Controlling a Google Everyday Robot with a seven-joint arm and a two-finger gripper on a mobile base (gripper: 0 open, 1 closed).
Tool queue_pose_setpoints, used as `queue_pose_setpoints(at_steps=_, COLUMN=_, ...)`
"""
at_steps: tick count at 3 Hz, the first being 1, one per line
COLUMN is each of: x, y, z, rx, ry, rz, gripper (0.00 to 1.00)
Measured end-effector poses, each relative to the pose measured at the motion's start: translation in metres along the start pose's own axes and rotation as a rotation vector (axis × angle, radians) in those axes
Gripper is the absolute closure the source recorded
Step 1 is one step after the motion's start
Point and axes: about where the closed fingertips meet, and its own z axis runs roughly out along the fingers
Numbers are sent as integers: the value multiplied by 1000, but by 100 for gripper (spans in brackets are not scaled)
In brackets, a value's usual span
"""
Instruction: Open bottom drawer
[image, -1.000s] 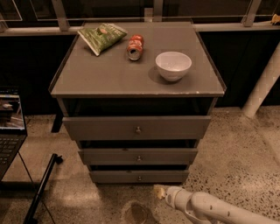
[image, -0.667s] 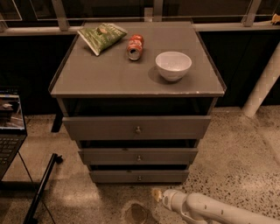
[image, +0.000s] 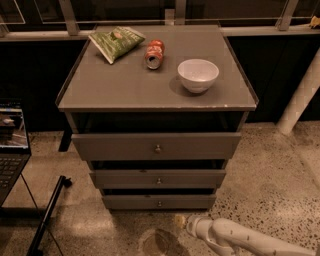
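Note:
The bottom drawer (image: 159, 202) is the narrowest grey front, lowest of three on the grey cabinet, with a tiny round metal knob (image: 159, 203) at its centre. Its front sits set back from the two fronts above. My gripper (image: 181, 221) is at the end of the white arm (image: 235, 239) that comes in from the lower right. It is low, just in front of the drawer and a little right of the knob, apart from it.
The middle drawer (image: 158, 178) and top drawer (image: 157, 146) sit above. On the cabinet top (image: 125, 87) lie a green chip bag (image: 116, 42), a red can (image: 153, 54) and a white bowl (image: 198, 75). A laptop (image: 11, 145) stands left. A white post (image: 299, 97) stands right.
My gripper has moved a little to the left and lower along the floor, closer to the line of the bottom drawer's knob. The drawers have not moved.

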Motion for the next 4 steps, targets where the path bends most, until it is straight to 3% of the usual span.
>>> queue_pose_setpoints(at_steps=1, x=-14, y=-11, z=16, rx=-40, ry=-30, rz=3, gripper=100)
queue_pose_setpoints(at_steps=2, x=-45, y=-26, z=33, rx=-98, ry=-46, rz=20, gripper=100)
queue_pose_setpoints(at_steps=3, x=-42, y=-31, z=37, rx=-83, ry=-54, rz=16, gripper=100)
queue_pose_setpoints(at_steps=4, x=-57, y=-50, z=44, rx=-29, ry=-115, rz=2, gripper=100)
